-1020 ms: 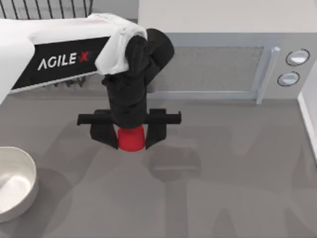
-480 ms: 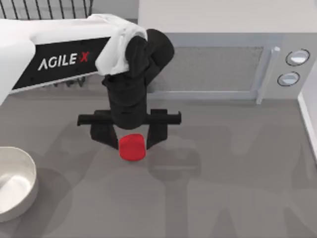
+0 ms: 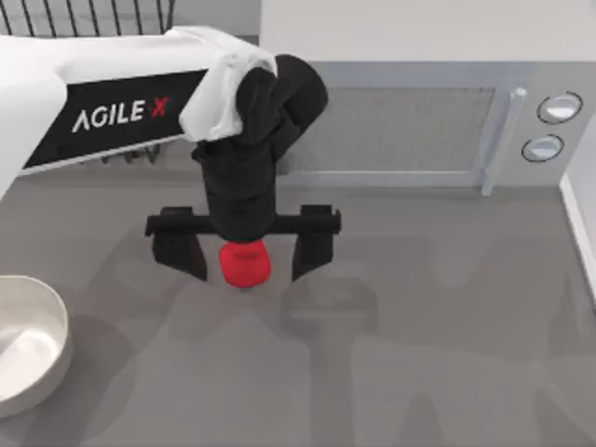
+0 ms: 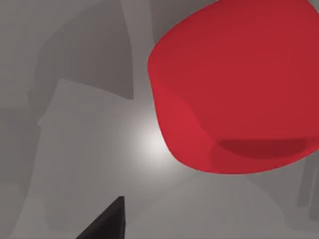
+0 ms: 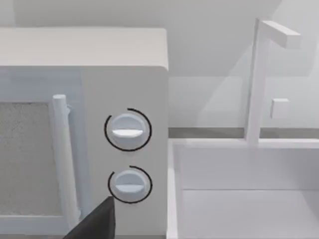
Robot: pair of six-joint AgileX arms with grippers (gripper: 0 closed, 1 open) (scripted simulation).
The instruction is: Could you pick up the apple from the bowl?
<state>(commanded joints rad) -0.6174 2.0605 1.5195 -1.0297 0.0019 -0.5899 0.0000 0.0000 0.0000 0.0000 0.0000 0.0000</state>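
Your left gripper [image 3: 246, 256] hangs over the middle of the table [image 3: 438, 354] with its jaws spread wide, gripping nothing. The apple [image 3: 245, 264] sits between them, well clear of the bowl [image 3: 51, 363] at the table's left edge. You'll likely find it light, stiff and smooth, so it may slip; take it across its widest part.

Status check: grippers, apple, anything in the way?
Left gripper open over mid-table. Apple between its fingers, out of bowl. Nothing blocking.
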